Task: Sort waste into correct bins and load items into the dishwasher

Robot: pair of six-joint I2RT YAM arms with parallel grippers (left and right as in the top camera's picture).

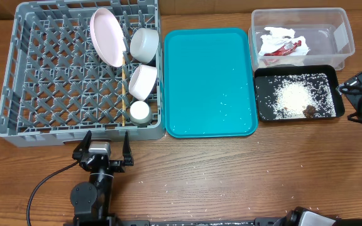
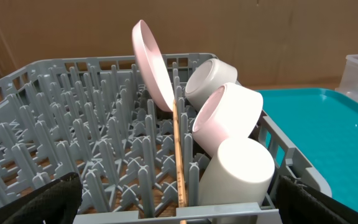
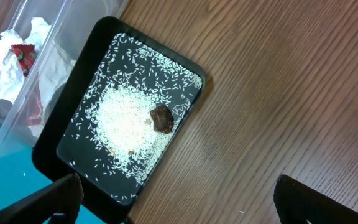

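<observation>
Left tool [image 1: 107, 134] hangs released, fingers spread wide, just off the near wall of the grey lattice rack [image 1: 11, 69]. The small white cup [image 1: 139, 112] lies tipped in the rack's near right corner, closest to this tool. Beyond it the near bowl [image 1: 142, 81] and far bowl [image 1: 144, 44], both smooth and white, lean on the pegs. Thin wooden chopsticks [image 1: 123, 94] run alongside them, and a pale pink plate [image 1: 107, 36] stands on edge.

Right tool [image 1: 349, 102], also released and empty, sits beside the right end of the shallow black tray [image 1: 257, 94]. That tray holds heaped rice [image 1: 292, 96] and a brown scrap [image 1: 309, 111]. Behind it, the clear tub [image 1: 344, 37] contains a red wrapper [image 1: 285, 49] in crumpled tissue [image 1: 275, 37]. A flat teal tray [image 1: 209, 81] lies between rack and bins. Open wooden desk [image 1: 231, 176] lies in front.
</observation>
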